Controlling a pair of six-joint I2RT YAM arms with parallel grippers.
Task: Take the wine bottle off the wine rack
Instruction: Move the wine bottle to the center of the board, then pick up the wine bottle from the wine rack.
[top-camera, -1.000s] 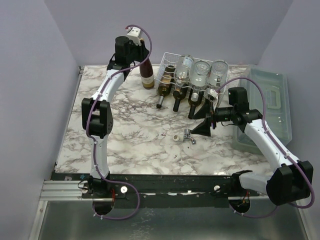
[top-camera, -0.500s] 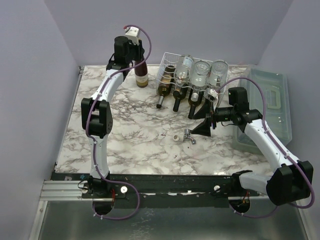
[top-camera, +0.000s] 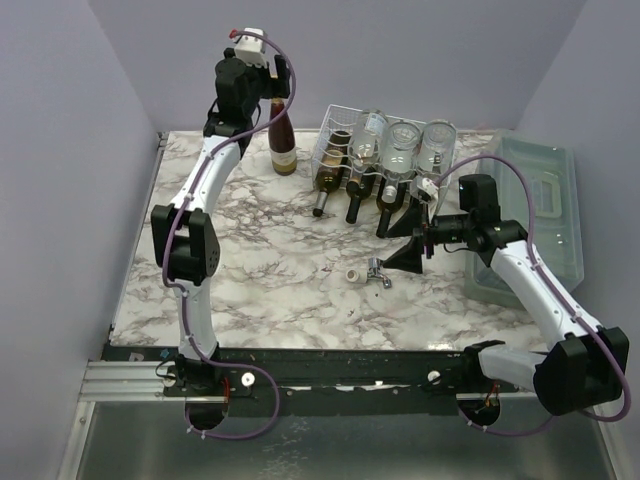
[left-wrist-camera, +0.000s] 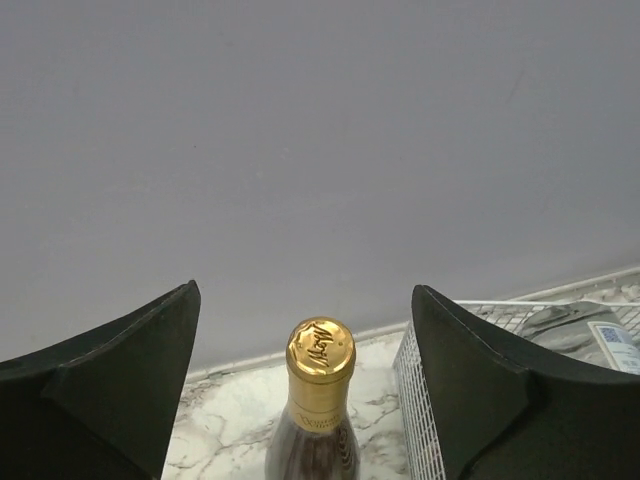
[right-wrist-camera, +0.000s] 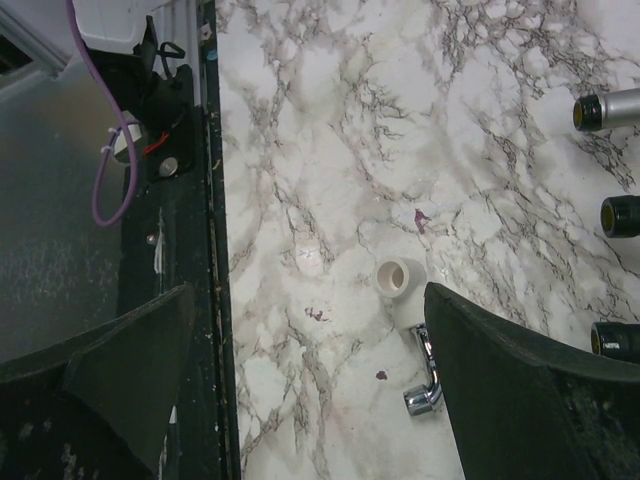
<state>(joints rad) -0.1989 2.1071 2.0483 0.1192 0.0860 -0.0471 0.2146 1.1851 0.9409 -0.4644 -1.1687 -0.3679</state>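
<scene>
Your left claw (top-camera: 279, 82) is open and raised over the bottle (top-camera: 283, 142), gripping nothing. In the left wrist view its fingers (left-wrist-camera: 120, 380) are spread to either side of the gold foil cap, which sits low between them and touches neither. The bottle stands upright on the bench (top-camera: 260, 270) at the back, off the rack (top-camera: 335, 120) and just to its left, with a small gap between glass and wire. From the wrist you see the white wire of the rack (left-wrist-camera: 415, 400) close on the right of the bottle (left-wrist-camera: 318, 410). The rack holds other bottles: dark ones (top-camera: 352, 195) lie in the lower row with their necks pointing to the near edge, and clear ones (top-camera: 403, 142) lie on top. Your right claw (top-camera: 410, 255) is wide open and empty, over the bench on the near side of the rack. A small white ring (top-camera: 354, 273) and a chrome fitting (top-camera: 378, 272) lie on the marble just to its left; the right wrist view shows the ring (right-wrist-camera: 400, 280) and fitting (right-wrist-camera: 425, 375) between the spread fingers (right-wrist-camera: 520, 390), both below them. A translucent bin (top-camera: 545, 190) sits along the bench's right edge.
</scene>
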